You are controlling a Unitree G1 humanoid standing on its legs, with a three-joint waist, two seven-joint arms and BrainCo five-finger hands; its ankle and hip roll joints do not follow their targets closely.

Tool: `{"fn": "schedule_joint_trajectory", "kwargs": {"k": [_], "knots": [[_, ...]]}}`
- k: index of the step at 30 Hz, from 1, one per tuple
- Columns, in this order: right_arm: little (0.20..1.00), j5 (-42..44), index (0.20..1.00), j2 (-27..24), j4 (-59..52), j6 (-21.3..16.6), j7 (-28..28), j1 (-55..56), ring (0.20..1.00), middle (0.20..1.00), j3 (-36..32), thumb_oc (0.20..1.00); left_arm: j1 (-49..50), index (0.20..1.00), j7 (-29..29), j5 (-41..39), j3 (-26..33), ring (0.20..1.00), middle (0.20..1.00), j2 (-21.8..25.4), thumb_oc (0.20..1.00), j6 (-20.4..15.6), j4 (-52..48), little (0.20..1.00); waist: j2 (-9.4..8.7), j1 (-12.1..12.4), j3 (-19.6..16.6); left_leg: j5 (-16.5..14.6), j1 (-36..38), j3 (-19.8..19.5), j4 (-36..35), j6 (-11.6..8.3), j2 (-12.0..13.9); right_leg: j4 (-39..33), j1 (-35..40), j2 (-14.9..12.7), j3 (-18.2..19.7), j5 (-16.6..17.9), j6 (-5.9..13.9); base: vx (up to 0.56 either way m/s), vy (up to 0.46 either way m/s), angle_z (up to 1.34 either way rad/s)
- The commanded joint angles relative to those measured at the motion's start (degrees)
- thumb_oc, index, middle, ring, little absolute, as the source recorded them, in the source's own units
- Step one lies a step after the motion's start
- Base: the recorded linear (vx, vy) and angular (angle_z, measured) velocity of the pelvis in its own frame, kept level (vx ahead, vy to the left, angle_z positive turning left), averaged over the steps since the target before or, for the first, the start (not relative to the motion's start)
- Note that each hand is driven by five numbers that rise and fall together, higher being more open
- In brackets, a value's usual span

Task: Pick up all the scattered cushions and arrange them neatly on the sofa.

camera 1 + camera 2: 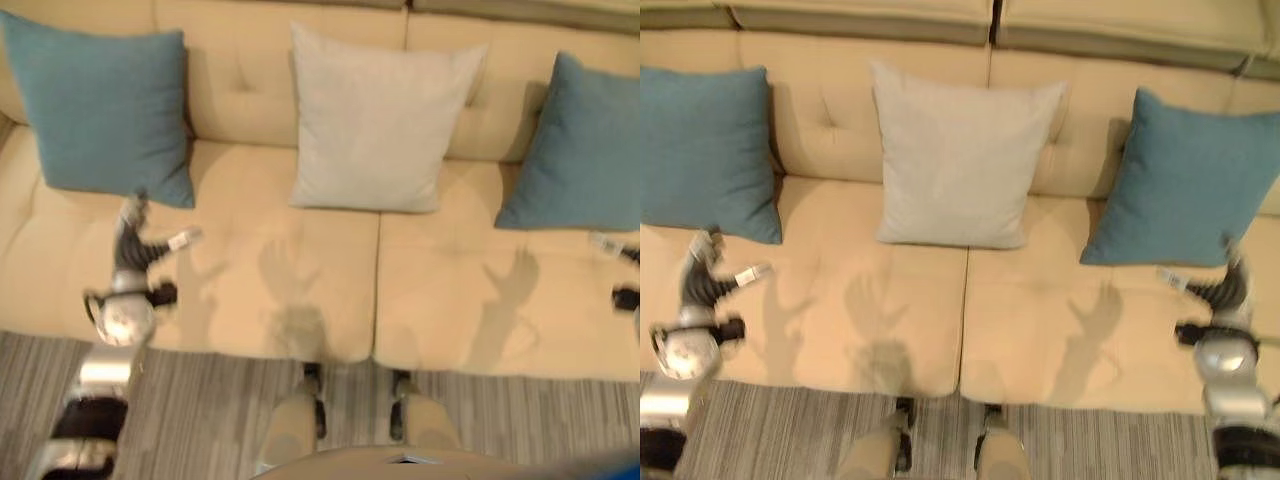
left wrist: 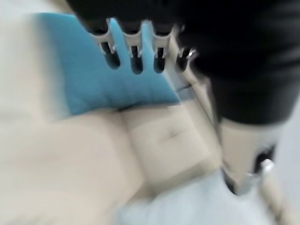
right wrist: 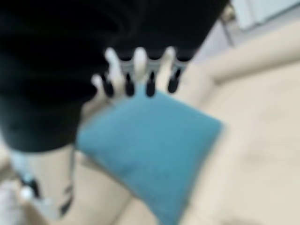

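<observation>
We find three cushions (image 1: 952,160) upright against the sofa (image 1: 890,290) back; left hand (image 1: 702,275) and right hand (image 1: 1228,285) spread, empty.

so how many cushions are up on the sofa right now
3, all propped against the backrest: a teal cushion on the robot's left, a light grey cushion in the middle, another teal cushion on the right. None visible on the floor strip in view.

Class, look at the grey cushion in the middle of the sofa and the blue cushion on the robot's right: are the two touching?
Apart. In the right eye view a plain stretch of beige sofa back shows between the grey cushion and the right blue cushion.
</observation>
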Motion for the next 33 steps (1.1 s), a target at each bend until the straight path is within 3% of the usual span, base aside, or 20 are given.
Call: {"fn": "schedule_joint_trajectory", "kwargs": {"k": [1,5,7,9,13,18,19,22,23,24,26,28,31,33], "knots": [[1.000,-4.7,1.000,-0.2,4.8,-1.9,2.6,-4.0,1.000,1.000,2.6,1.000,-4.2,1.000,-5.1,5.6,-1.6,1.000,1.000,-1.4,1.000,0.6,7.8,1.000,0.02,1.3,-2.0,-6.8,2.8,-0.2,5.2,-0.53,-0.6,0.9,2.4,-1.4,-1.9,1.0,3.19,0.03,-0.047,0.06],[1.000,-6.9,1.000,7.8,14.0,-1.2,4.1,-1.0,1.000,1.000,5.8,1.000,-0.2,1.000,-7.7,10.0,-4.8,1.000,1.000,-9.2,1.000,3.3,23.5,1.000,0.54,1.3,-2.9,-6.0,6.6,-0.3,3.0,-0.37,-0.1,0.9,5.6,-0.3,-2.2,-0.5,2.55,-0.02,-0.047,0.07],[1.000,-7.6,1.000,8.5,16.8,-1.0,4.2,-1.4,1.000,1.000,7.3,1.000,-0.5,1.000,-7.6,11.0,-5.4,1.000,1.000,-10.3,1.000,3.9,27.4,1.000,0.56,1.3,-3.0,-5.9,7.1,-0.4,2.8,-0.39,0.0,0.8,6.1,-0.2,-2.3,-0.7,2.42,-0.05,-0.037,0.09],[1.000,-8.7,1.000,11.5,25.6,-0.6,4.8,-2.0,1.000,1.000,11.7,1.000,-1.9,1.000,-6.0,15.0,-7.5,1.000,1.000,-13.1,1.000,4.9,39.6,1.000,0.58,1.5,-3.6,-5.9,8.5,-0.3,2.5,-0.49,0.5,0.8,7.3,0.5,-2.1,-1.5,1.98,-0.07,-0.056,0.11],[1.000,-9.7,1.000,14.7,33.4,0.0,6.0,-1.4,1.000,1.000,14.8,1.000,-2.8,1.000,-5.7,17.4,-7.8,1.000,1.000,-14.8,1.000,5.7,48.8,1.000,0.38,1.7,-4.5,-5.8,9.9,-0.1,2.3,-0.81,1.2,0.7,8.8,1.4,-2.2,-2.5,1.36,-0.06,-0.067,0.00],[1.000,-10.9,1.000,15.8,38.4,0.4,6.1,-1.1,1.000,1.000,16.7,1.000,-3.2,1.000,-6.2,19.6,-8.9,1.000,1.000,-15.0,1.000,5.8,52.4,1.000,0.33,2.0,-4.3,-5.2,10.0,-0.4,2.9,-1.63,2.5,0.2,9.8,2.7,-2.0,-3.4,0.46,-0.12,-0.082,-0.03],[1.000,-10.2,1.000,16.0,40.2,0.6,5.9,-1.4,1.000,1.000,17.2,1.000,-4.7,1.000,-6.0,20.1,-10.2,1.000,1.000,-14.5,1.000,5.7,51.7,1.000,-0.05,1.8,-2.9,-3.6,6.7,-1.5,5.1,-2.63,4.0,0.2,9.0,4.0,-1.8,-4.7,-0.44,-0.37,-0.171,0.01],[1.000,-9.9,1.000,16.1,40.9,0.7,5.6,-1.8,1.000,1.000,17.9,1.000,-5.8,1.000,-5.9,19.5,-11.0,1.000,1.000,-14.4,1.000,5.5,50.9,1.000,-0.30,1.8,-1.8,-2.8,4.1,-2.3,6.5,-2.88,4.1,0.2,8.0,4.4,-1.8,-4.5,-0.98,-0.28,-0.067,0.44],[1.000,-10.5,1.000,15.9,41.4,0.9,5.2,-2.7,1.000,1.000,19.1,1.000,-7.5,1.000,-5.6,19.2,-12.3,1.000,1.000,-14.6,1.000,5.3,50.1,1.000,-1.07,2.2,-0.3,-3.9,1.3,-5.5,10.8,-2.77,2.6,0.2,6.3,4.2,-1.3,-3.3,-1.33,-0.21,-0.014,0.43],[1.000,-10.5,1.000,15.9,41.5,0.9,5.2,-2.7,1.000,1.000,19.1,1.000,-7.6,1.000,-5.6,19.2,-12.3,1.000,1.000,-14.6,1.000,5.3,50.1,1.000,-1.03,2.2,-0.3,-4.0,1.2,-5.5,11.1,-2.76,2.6,0.2,6.3,4.2,-1.3,-3.3,-1.32,-0.31,-0.008,0.10],[1.000,-10.3,1.000,15.5,41.9,1.5,5.2,-4.1,1.000,1.000,19.3,1.000,-8.7,1.000,-5.6,19.0,-13.1,1.000,1.000,-15.3,1.000,5.2,50.1,1.000,-1.92,1.9,0.3,-8.8,1.3,-8.6,15.6,-1.90,-0.2,0.2,4.7,3.3,-1.2,-1.8,-1.19,-0.23,0.034,0.06],[1.000,-9.3,1.000,14.6,41.7,1.9,5.8,-5.6,1.000,1.000,18.6,1.000,-9.0,1.000,-5.7,19.4,-13.2,1.000,1.000,-15.6,1.000,5.3,50.4,1.000,-2.13,0.8,-0.4,-11.4,3.3,-6.5,19.8,-1.49,0.2,0.2,3.1,2.7,-1.4,-0.8,-1.24,-0.20,0.164,-0.10],[1.000,-9.6,1.000,14.1,42.3,2.2,6.0,-5.7,1.000,1.000,18.3,1.000,-9.0,1.000,-6.0,20.0,-13.9,1.000,1.000,-16.3,1.000,5.3,50.4,1.000,-1.27,0.1,-0.9,-12.5,6.6,-4.8,15.9,-1.44,0.7,0.4,2.7,2.2,-1.6,0.0,-0.48,-0.05,0.162,0.22],[1.000,-10.2,1.000,14.1,42.6,3.1,5.8,-7.0,1.000,1.000,17.9,1.000,-10.0,1.000,-5.8,20.5,-14.6,1.000,1.000,-16.0,1.000,5.2,50.3,1.000,-1.16,-0.2,-0.8,-12.3,8.2,-5.8,11.5,-0.76,-1.0,1.4,0.3,0.4,-1.9,2.7,0.95,-0.13,0.226,0.28]]}}
